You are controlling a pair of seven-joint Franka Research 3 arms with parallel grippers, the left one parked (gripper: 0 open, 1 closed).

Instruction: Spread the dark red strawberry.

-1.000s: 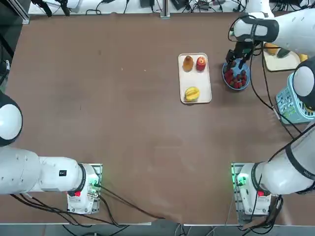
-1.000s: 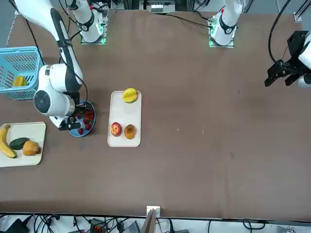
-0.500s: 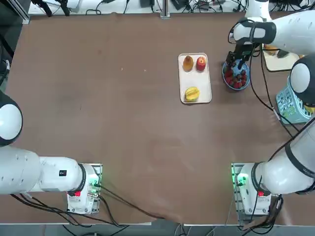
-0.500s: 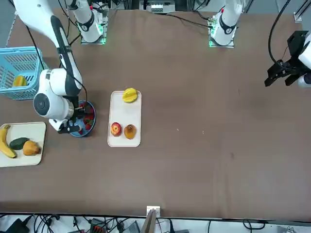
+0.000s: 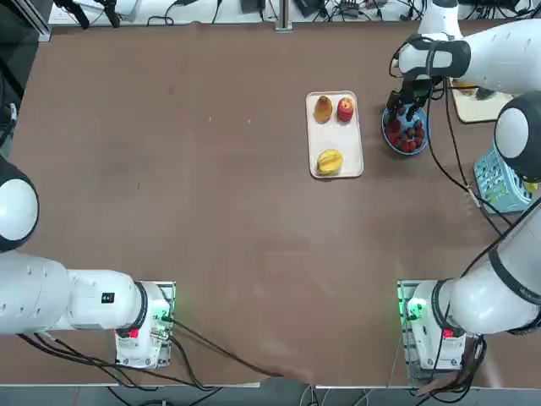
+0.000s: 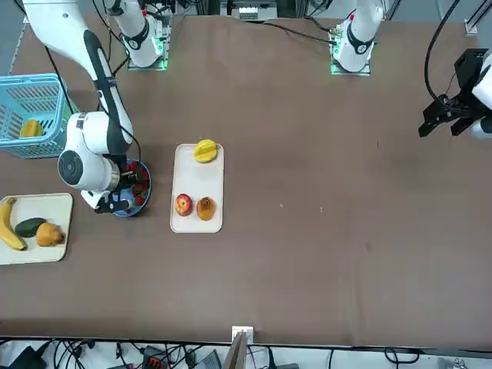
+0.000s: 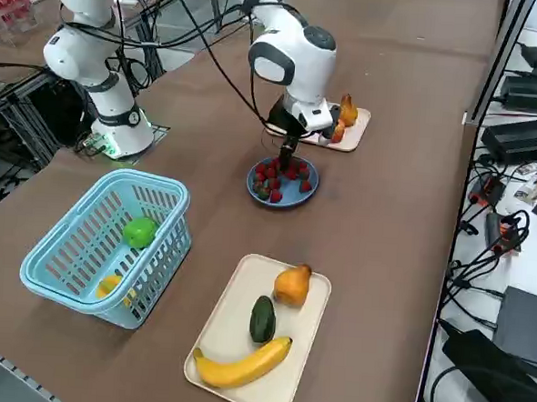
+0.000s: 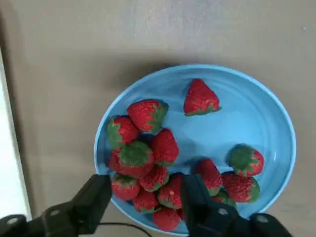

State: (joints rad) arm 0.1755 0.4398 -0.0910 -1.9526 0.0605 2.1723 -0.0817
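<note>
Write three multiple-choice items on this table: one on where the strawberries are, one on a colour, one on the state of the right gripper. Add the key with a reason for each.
1. Where are the strawberries?
A. In the basket
B. On the blue plate
C. On the tray with the banana

2. What colour is the basket?
A. Light blue
B. Red
C. Black

3. How does the right gripper stand?
A. Shut on the apple
B. Parked far from the plate
C. Open, low over the strawberries

Key: B, the wrist view shows the berries heaped on the blue plate, most of them crowded at one side. A, the side view shows a light blue basket with a green fruit inside. C, the wrist view shows its two fingers apart, with berries between them and nothing clamped.
</note>
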